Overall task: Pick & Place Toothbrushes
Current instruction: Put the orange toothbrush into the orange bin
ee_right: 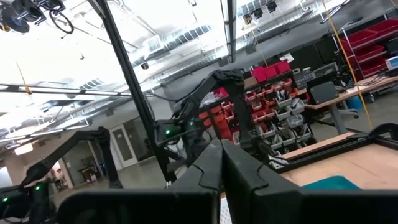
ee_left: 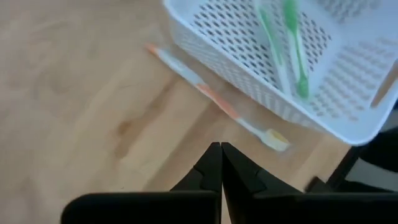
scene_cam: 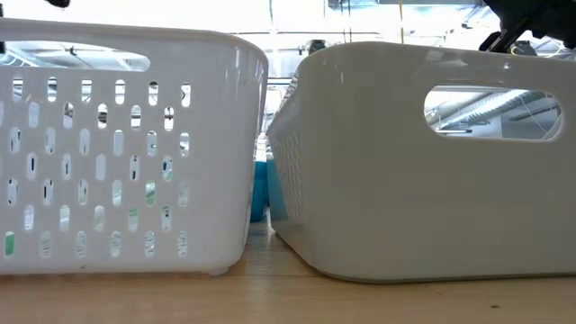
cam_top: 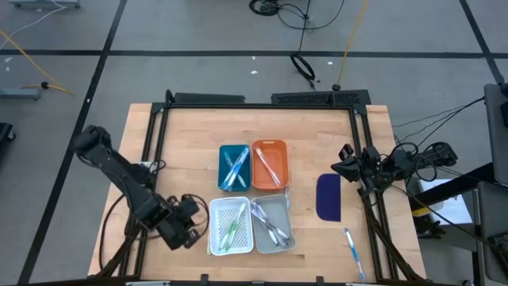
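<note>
An orange-and-white toothbrush (ee_left: 214, 99) lies flat on the wood against the outer wall of the white perforated tray (ee_left: 249, 81), which holds green toothbrushes (ee_left: 291, 50). My left gripper (ee_left: 221, 158) hovers shut just short of that toothbrush, at the tray's left side (cam_top: 189, 221). More toothbrushes lie in the blue tray (cam_top: 233, 167), the orange tray (cam_top: 270, 164) and the grey tray (cam_top: 272, 222). A light blue toothbrush (cam_top: 353, 250) lies on the table at the near right. My right gripper (ee_right: 221, 152) waits shut at the table's right edge (cam_top: 348, 167), pointing up into the room.
A dark blue oblong pad (cam_top: 329, 196) lies right of the trays. The four trays stand close together in a block at the table's middle. In the low view the white tray (scene_cam: 126, 144) and the grey tray (scene_cam: 423, 153) fill the picture. Bare wood lies left of the trays.
</note>
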You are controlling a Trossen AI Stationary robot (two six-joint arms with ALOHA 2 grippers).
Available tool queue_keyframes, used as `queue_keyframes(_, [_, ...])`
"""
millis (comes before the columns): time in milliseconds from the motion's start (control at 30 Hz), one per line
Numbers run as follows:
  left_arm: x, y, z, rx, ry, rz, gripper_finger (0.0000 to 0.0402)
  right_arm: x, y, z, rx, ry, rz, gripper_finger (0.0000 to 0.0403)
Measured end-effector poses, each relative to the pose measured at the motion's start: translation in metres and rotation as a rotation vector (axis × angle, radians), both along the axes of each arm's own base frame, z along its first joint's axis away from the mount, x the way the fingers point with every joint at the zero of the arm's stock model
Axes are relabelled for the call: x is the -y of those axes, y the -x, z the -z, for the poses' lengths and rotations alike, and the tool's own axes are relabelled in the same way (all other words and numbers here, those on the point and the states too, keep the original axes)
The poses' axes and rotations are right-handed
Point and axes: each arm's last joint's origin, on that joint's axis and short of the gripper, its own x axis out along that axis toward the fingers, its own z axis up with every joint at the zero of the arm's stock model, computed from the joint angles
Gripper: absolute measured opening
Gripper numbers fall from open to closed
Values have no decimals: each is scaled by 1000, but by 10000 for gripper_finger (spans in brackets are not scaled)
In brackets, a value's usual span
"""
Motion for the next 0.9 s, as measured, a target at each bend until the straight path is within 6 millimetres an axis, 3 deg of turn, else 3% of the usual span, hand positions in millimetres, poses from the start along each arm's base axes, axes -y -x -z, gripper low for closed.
queue_keyframes(167, [21,-1,17,-15,15,-12,6,1,0,0,-5,-13,32,0])
queue_keyframes(300, [35,2,29,-50,44,-117,2,3,0,0,-14,-42,96,0])
queue_keyframes(400, [45,0,33,24,83,-193,7,3,0,0,-13,-41,95,0])
queue_keyframes(700, [56,-8,59,-5,97,-361,6,3,0,0,-8,-44,95,0])
queue_keyframes(900, [60,-12,62,43,120,-406,62,3,0,0,-7,-44,94,0])
